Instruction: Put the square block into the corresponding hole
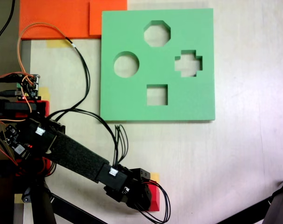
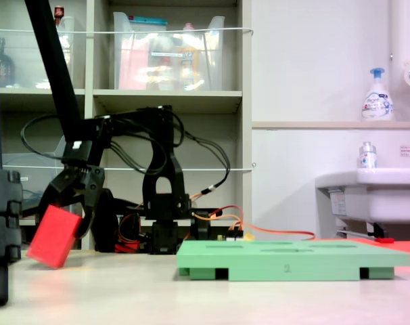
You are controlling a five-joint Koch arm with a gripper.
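At the first exterior view's lower edge, the square block point(image 1: 154, 199) sits tilted in the gripper point(image 1: 140, 196), jaws clamped on it. In the second exterior view it hangs corner-down, just off the table point(image 2: 191, 298). The arm reaches out low, pincer pointing downward. The square hole point(image 1: 157, 94) in the green foam board point(image 1: 132, 100) lies well apart.

red square block point(image 2: 54, 236), green foam board point(image 1: 158, 64), black hand point(image 2: 75, 196)
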